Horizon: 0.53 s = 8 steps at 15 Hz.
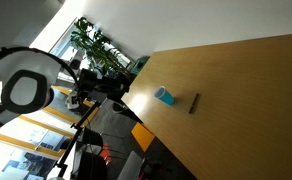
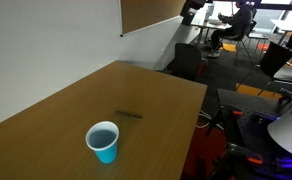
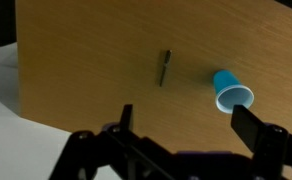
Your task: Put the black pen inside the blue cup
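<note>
Tabletop inspection: tool empty, pen outside cup.

A wooden tabletop is seen in the wrist view, with the tool held above it, jaws spread wide and nothing gripped. The blue cup is stood upright near an edge. The black pen is laid flat near the cup, not touching it.

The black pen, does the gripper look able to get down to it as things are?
Probably yes. The black pen lies alone on the table, apart from the blue cup, and in the wrist view the gripper hangs above it with jaws wide open and nothing between.
</note>
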### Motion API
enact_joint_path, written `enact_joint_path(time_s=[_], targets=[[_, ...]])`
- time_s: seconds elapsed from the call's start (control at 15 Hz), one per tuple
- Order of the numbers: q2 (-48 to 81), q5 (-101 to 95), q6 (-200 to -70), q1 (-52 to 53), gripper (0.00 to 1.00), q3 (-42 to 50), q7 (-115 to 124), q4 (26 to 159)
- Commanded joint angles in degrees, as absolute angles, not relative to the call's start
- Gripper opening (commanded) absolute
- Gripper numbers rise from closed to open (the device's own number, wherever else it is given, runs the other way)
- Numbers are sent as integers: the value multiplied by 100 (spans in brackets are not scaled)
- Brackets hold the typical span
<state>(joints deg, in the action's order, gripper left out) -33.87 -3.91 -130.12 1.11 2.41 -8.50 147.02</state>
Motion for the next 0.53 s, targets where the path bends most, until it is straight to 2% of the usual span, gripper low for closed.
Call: enact_joint_path(time_s=[0.0,0.47], targets=[[-2629,-135,-14066,214,100,210,-685,14691],[-700,233,-15477,277,100,146,-547,14342]])
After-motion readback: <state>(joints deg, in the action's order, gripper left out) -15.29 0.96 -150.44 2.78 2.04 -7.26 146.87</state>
